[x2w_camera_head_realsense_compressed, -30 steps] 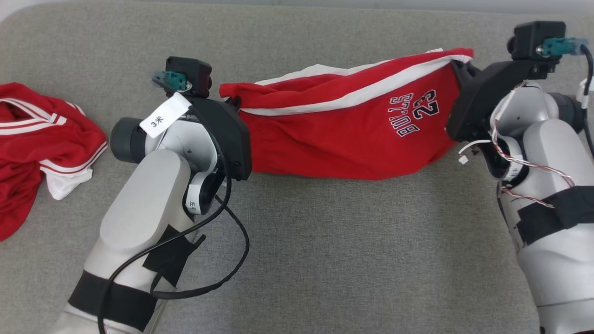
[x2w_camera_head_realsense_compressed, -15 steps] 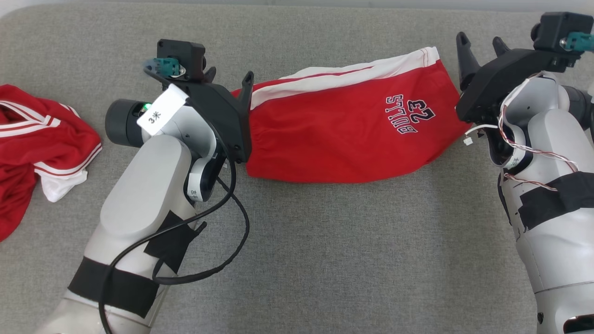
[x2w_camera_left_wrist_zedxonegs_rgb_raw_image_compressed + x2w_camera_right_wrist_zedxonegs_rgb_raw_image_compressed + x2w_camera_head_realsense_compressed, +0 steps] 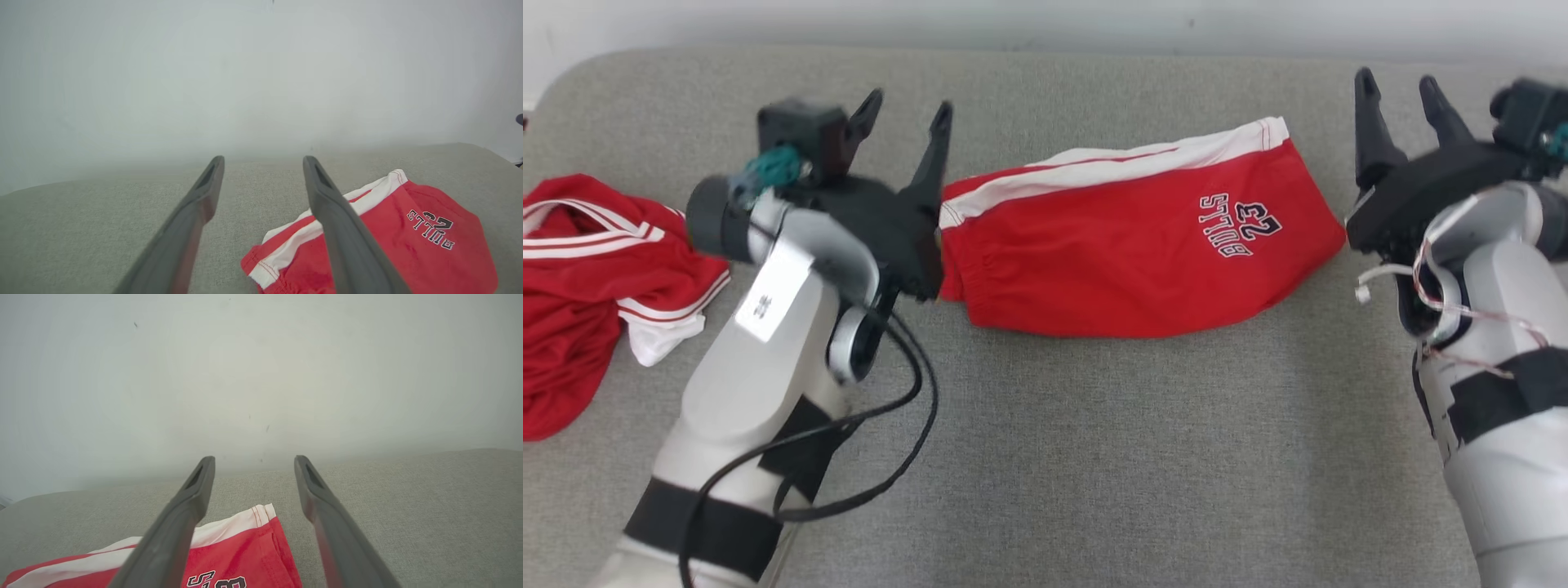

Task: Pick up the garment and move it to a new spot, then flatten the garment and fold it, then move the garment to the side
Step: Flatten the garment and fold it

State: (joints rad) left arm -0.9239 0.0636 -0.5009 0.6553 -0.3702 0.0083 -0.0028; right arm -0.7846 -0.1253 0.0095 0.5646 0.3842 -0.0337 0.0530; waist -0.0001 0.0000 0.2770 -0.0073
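Observation:
The garment (image 3: 1127, 253) is a pair of red shorts with white side stripes and a "23 BULLS" print, lying folded on the grey cushion, lengthwise across the middle. My left gripper (image 3: 907, 114) stands open just off its left end, fingers raised above the cushion and empty. At the right end my right gripper (image 3: 1401, 86) is open and empty too, lifted clear of the cloth. In the left wrist view the garment (image 3: 380, 237) lies below and right of the fingers; in the right wrist view the garment (image 3: 229, 555) lies below and left.
A second red and white garment (image 3: 596, 278) lies crumpled at the cushion's left edge. The grey cushion (image 3: 1094, 457) stretches bare toward the front. A pale wall (image 3: 1045, 24) runs behind the cushion's back edge.
Both grippers opened and let go of the garment, which dropped flat onto the cushion. Both arms then lifted up and back from its ends; the camera view shifted a little.

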